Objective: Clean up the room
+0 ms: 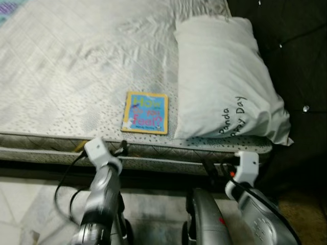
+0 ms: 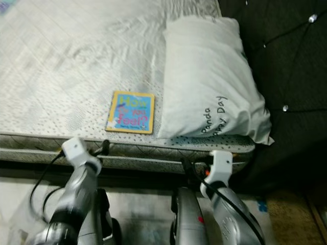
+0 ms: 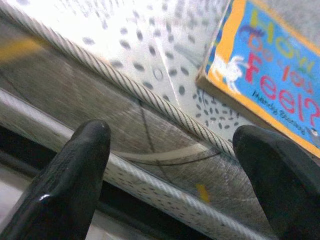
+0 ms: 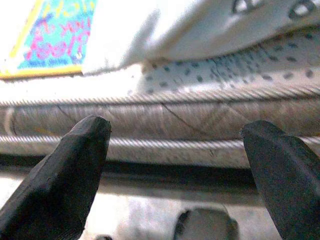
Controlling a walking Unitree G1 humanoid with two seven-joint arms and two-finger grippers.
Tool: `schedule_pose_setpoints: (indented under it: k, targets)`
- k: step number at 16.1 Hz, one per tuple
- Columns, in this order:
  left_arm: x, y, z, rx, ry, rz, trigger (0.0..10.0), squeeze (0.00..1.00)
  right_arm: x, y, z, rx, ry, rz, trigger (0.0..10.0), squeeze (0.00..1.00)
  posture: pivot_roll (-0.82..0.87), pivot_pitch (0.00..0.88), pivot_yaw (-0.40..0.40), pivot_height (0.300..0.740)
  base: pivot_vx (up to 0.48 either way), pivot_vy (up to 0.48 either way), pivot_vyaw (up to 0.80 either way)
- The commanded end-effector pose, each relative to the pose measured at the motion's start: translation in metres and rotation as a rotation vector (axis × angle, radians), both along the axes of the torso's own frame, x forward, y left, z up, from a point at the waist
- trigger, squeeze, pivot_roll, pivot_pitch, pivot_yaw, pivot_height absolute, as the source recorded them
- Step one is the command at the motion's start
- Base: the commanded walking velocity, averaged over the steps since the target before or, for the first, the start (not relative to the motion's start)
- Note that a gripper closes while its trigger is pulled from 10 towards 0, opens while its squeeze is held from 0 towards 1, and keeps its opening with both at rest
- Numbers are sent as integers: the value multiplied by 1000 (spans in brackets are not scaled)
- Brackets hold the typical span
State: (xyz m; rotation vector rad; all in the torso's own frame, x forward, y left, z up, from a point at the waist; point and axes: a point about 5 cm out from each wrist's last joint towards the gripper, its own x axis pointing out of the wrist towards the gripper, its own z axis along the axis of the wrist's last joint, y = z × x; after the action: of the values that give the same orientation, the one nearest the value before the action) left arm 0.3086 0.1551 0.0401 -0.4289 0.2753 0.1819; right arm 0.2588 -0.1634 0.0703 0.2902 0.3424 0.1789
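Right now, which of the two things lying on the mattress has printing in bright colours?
The book, flat beside the pillow: yellow border, blue cover, pink lettering. The pillow is white with dark lettering.

My head views are soft and grainy; the mattress (image 1: 76, 66) is evenly lit, the upper right corner dark. Glare whitens my left wrist view's top; my fingers (image 3: 65, 185) blur close up.
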Motion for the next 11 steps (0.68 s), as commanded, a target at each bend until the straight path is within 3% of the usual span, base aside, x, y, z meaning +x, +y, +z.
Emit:
schedule_pose_setpoints:
  k: [1,3,6,11]
  targets:
    - [-1,-2,2,14,0,-27,10000,0,-1,-3,-5,-4,17,-18,10000,0,-179,101,-5,585,0,0,0]
    - [-26,0,1,63,-3,-72,10000,0,11,3,-5,-2,-11,-27,10000,0,-137,69,11,585,0,0,0]
    - [-44,1,-2,83,16,-96,10000,0,26,12,-3,6,-54,-29,10000,0,-100,38,24,585,0,0,0]
    - [-48,-2,0,105,14,-125,10000,0,45,21,-2,10,-82,-30,10000,0,-73,0,26,618,0,0,0]
